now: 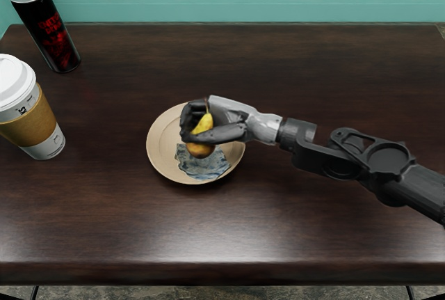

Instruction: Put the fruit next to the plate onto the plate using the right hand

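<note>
Dark wooden bench (313, 70) against a teal wall carries 1 tan plate (158, 148) near its centre. Right hand (208, 122), its arm entering from the right edge, has its fingers closed around 1 yellow pear (200, 148) directly over the plate. Contact between pear and plate cannot be determined. 1 can (46, 27) and 1 lidded cup (24, 115) stand far left.

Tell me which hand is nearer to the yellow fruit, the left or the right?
Right. The right hand is above the plate, its fingers wrapped around the yellow fruit. The left hand is not in view, so its distance cannot be judged.
</note>
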